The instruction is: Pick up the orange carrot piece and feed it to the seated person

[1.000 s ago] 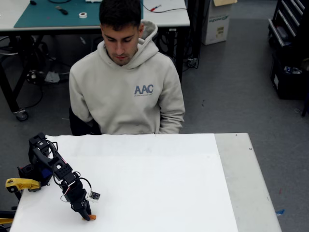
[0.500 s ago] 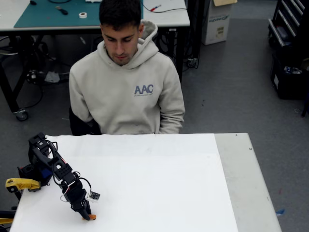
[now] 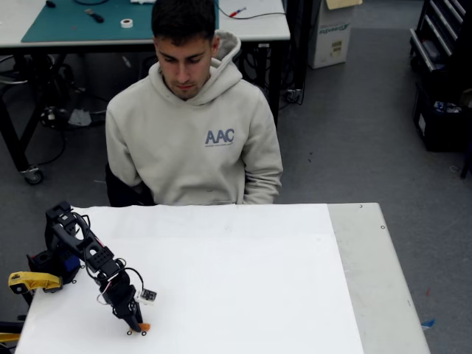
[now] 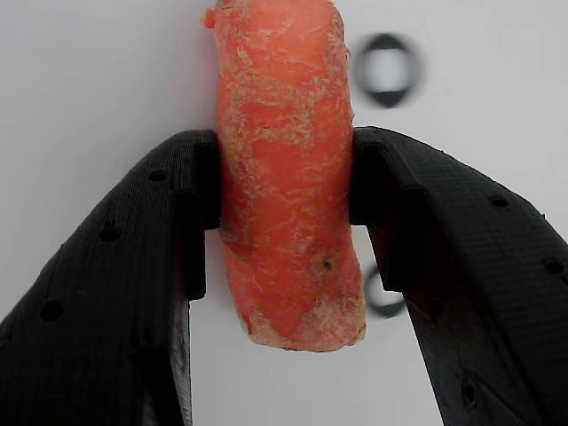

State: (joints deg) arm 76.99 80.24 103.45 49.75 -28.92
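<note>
Clamped on the orange carrot piece, the hand points down near the white surface's front-left edge, perhaps just touching it; wide bare room lies rightward, the arm bent, the seated person beyond the far edge

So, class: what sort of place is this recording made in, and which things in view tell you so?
Probably a workshop or robotics lab: a workbench with a green cutting mat and tools behind the seated person, a grey concrete floor, and dark shelving at the right.
</note>
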